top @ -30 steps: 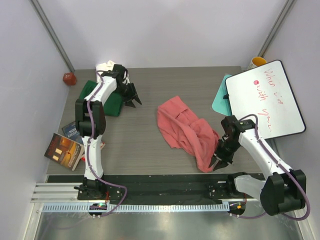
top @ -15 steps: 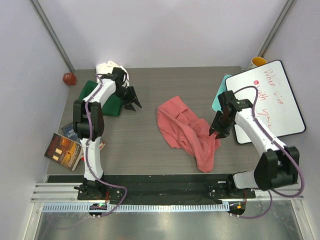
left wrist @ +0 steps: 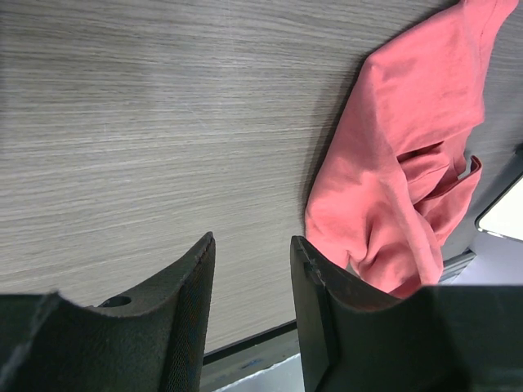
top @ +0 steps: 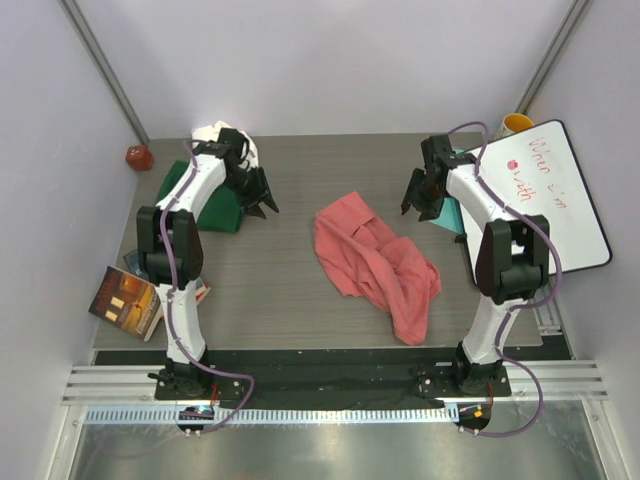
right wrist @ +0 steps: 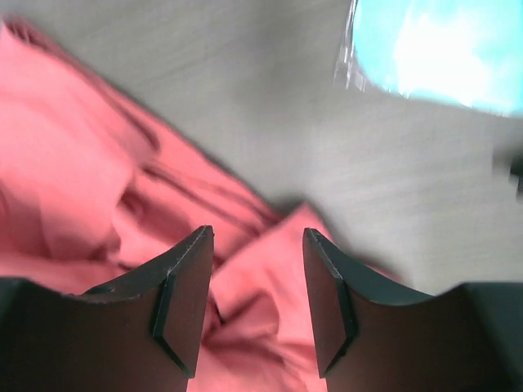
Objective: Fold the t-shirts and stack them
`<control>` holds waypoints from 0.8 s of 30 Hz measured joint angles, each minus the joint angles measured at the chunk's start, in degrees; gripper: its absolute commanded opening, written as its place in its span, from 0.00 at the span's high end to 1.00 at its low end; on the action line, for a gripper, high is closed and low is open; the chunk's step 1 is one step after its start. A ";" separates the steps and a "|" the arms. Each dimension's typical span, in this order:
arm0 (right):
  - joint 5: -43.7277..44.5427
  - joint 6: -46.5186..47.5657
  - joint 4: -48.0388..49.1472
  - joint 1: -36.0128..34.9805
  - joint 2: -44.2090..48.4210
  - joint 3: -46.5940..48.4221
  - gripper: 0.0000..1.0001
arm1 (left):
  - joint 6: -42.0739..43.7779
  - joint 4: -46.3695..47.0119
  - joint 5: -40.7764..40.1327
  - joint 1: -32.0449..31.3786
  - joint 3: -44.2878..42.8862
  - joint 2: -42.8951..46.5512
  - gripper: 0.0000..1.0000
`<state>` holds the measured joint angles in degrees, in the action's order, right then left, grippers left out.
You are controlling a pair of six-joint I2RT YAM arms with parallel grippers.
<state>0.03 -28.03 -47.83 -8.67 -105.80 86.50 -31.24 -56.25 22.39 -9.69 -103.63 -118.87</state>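
The salmon-pink t-shirt (top: pixel 375 262) lies crumpled in the middle of the table; it also shows in the left wrist view (left wrist: pixel 392 180) and the right wrist view (right wrist: pixel 98 163). The dark green t-shirt (top: pixel 200 195) lies folded at the back left, under my left arm. The cream-white t-shirt (top: pixel 208 133) is bunched behind it. My left gripper (top: pixel 263 208) is open and empty over bare table (left wrist: pixel 252 239), left of the salmon shirt. My right gripper (top: pixel 415 208) is open and empty, above the salmon shirt's far right edge (right wrist: pixel 257 233).
A whiteboard (top: pixel 545 200) with red writing lies at the right, with a teal sheet (top: pixel 440 200) partly under it, also in the right wrist view (right wrist: pixel 433 49). Books (top: pixel 125 298) lie at the left edge. A red object (top: pixel 138 157) and a yellow cup (top: pixel 517 123) sit in the back corners.
My right gripper has moved from the shirt's near right end to the far right side of the table, open and empty. My left gripper has shifted only slightly.
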 measured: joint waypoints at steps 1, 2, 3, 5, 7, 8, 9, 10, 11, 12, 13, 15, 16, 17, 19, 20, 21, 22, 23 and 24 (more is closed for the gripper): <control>-0.46 0.55 0.61 0.70 -1.79 2.14 0.46 | 0.17 -0.17 -0.24 0.02 -0.24 0.04 0.57; -0.72 0.85 1.14 1.18 -2.91 3.02 0.46 | 0.22 -0.20 -0.37 0.02 -0.26 0.11 0.57; -1.07 1.20 1.29 1.70 -4.20 3.85 0.46 | 0.22 -0.31 -0.57 0.02 -0.26 0.13 0.57; -1.79 1.73 1.29 2.47 -6.34 4.48 0.45 | 0.22 -0.48 -0.98 0.02 -0.26 0.13 0.57; -2.49 2.27 0.70 3.02 -7.91 4.48 0.44 | 0.20 -0.63 -1.33 0.04 -0.26 0.13 0.57; -2.95 2.47 0.35 3.08 -8.48 4.46 0.44 | 0.17 -0.63 -1.42 0.07 -0.26 0.13 0.57; -3.34 2.60 0.07 3.08 -8.70 4.42 0.44 | 0.11 -0.63 -1.42 0.07 -0.26 0.13 0.57; -4.20 2.80 -0.11 3.04 -8.74 4.09 0.44 | -0.04 -0.66 -1.42 0.07 -0.28 0.13 0.57; -4.72 2.89 -0.37 2.99 -8.68 3.91 0.43 | -0.15 -0.66 -1.40 0.07 -0.35 0.13 0.57; -5.42 2.95 -0.44 2.99 -8.52 3.65 0.43 | -0.31 -0.66 -1.40 0.07 -0.48 0.11 0.57; -6.10 3.08 -0.46 2.97 -8.41 3.37 0.43 | -0.50 -0.61 -1.38 0.07 -0.61 0.09 0.57; -7.28 3.37 -0.61 2.89 -8.24 2.69 0.43 | -1.33 -0.61 -1.31 0.07 -1.29 -0.04 0.58; -7.72 3.54 -0.70 2.86 -8.15 2.36 0.42 | -1.49 -0.57 -1.27 0.07 -1.62 -0.22 0.58; -7.96 3.76 -0.81 2.82 -8.07 2.05 0.42 | -1.64 -0.57 -1.20 0.07 -2.08 -0.48 0.58; -8.31 4.13 -1.16 2.78 -7.91 1.40 0.41 | -1.86 -0.57 -1.03 0.07 -3.02 -1.16 0.58; -8.44 4.24 -1.38 2.78 -7.89 1.16 0.41 | -1.92 -0.52 -0.92 0.07 -3.32 -1.49 0.58; -8.72 4.44 -1.55 2.78 -7.82 0.79 0.41 | -2.05 -0.44 -0.85 0.07 -3.61 -1.88 0.58; -9.05 4.68 -1.79 2.78 -7.78 0.33 0.41 | -2.29 -0.37 -0.79 0.07 -3.74 -2.21 0.58; -9.38 4.98 -1.99 2.78 -7.78 -0.15 0.41 | -2.47 -0.39 -0.74 0.07 -3.82 -2.54 0.58; -9.55 5.09 -2.05 2.78 -7.78 -0.50 0.41 | -2.60 -0.39 -0.74 0.07 -3.82 -2.71 0.58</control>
<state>-9.52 -22.94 -49.89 -5.89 -113.58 86.00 -33.85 -56.64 21.65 -9.63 -107.46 -121.58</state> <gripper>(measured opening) 0.588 0.422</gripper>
